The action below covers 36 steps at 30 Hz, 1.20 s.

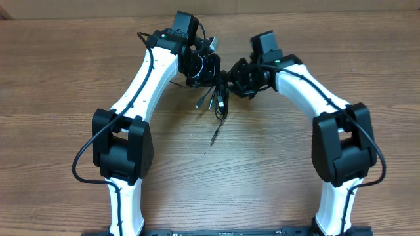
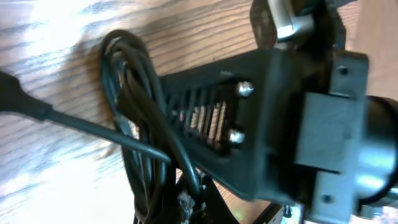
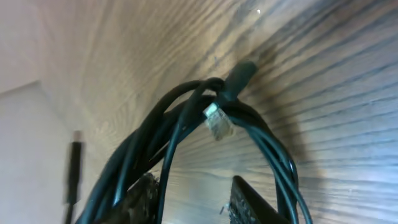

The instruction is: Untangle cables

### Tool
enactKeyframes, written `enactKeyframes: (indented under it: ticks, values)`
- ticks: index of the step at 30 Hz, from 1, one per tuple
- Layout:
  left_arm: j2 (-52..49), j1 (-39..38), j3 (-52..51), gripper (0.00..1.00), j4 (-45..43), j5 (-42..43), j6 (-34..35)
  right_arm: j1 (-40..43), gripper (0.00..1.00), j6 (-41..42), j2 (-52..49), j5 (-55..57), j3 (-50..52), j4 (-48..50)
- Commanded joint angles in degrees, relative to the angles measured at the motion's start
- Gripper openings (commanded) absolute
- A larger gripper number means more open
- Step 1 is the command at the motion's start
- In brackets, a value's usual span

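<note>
Thin black flexible cables (image 3: 137,152) are seen closest in the right wrist view, arched in a loose loop above the brown wood-grain table (image 3: 348,93). A small clear plastic plug (image 3: 217,124) lies against the top of the loop. The loop is spread outside the fingers (image 3: 249,199) of the right gripper (image 3: 193,196), which are held apart between its two sides; whether they touch it cannot be told. From overhead, the bundle is found at mid-table between the two grippers, with several plug ends trailed toward the near edge. The left gripper (image 1: 211,71) is pressed together, and the cables are seen running into its closed tips.
</note>
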<state>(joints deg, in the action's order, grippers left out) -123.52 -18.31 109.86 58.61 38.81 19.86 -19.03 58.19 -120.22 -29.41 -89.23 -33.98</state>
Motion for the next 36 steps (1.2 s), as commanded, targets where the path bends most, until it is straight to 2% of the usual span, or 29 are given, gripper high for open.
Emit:
enactKeyframes:
  ticks: [1,2,3,4,8,9,13,16,19,22,24,25,28,30,33,36]
  values:
    - [1.0,0.1,0.9,0.04,0.0,3.2,0.8,-1.9,0.20,0.1,-2.5,1.1,0.2,-0.8]
    - [1.0,0.4,0.9,0.04,0.4,3.3,0.5,-1.9,0.17,-0.6,-3.0,1.2,0.2,-1.2]
    - [1.0,1.0,0.9,0.04,1.0,3.3,0.1,-1.6,0.05,-2.1,-3.2,1.4,0.2,-2.2]
    - [1.0,1.9,0.9,0.04,1.5,3.5,-0.6,-0.8,0.04,-3.9,-3.3,2.0,0.2,-3.7]
    - [1.0,5.6,0.9,0.04,3.0,5.5,-3.3,2.5,0.04,-9.3,-2.9,1.4,0.2,-7.3]
    - [1.0,7.2,0.9,0.04,3.8,5.1,-5.9,4.1,0.04,-12.7,-2.3,0.0,0.2,-8.4]
    - [1.0,10.9,0.9,0.04,8.2,-7.0,-10.0,8.7,0.04,-24.4,3.5,-6.8,0.0,-10.0]
    - [1.0,11.8,0.9,0.04,10.6,-11.8,-14.6,11.4,0.04,-28.2,11.3,-9.3,0.0,-12.1]
    - [1.0,11.7,0.9,0.04,11.0,-13.6,-15.9,13.2,0.04,-30.4,17.5,-14.8,0.0,-12.9]
    - [1.0,10.8,0.9,0.04,10.6,-13.2,-19.3,14.0,0.04,-30.7,21.8,-15.4,0.0,-14.5]
    - [1.0,10.2,0.9,0.04,10.6,-9.5,-24.1,14.0,0.04,-30.6,22.8,-14.9,0.0,-15.6]
    - [1.0,9.9,0.9,0.04,10.6,-5.7,-27.2,13.8,0.05,-30.6,22.8,-14.0,0.0,-16.2]
    - [1.0,9.7,0.9,0.04,10.6,7.0,-35.0,13.5,0.27,-30.6,22.1,-10.8,0.0,-18.1]
    - [1.0,9.6,0.9,0.04,10.6,13.0,-37.3,13.3,0.37,-30.6,21.7,-9.0,0.0,-19.3]
    - [1.0,9.5,0.9,0.04,10.6,15.3,-37.5,12.3,0.45,-30.7,21.4,-6.4,0.0,-19.8]
    - [1.0,8.6,0.6,0.04,11.7,15.2,-37.5,11.1,0.47,-30.8,20.7,-6.2,0.0,-19.8]
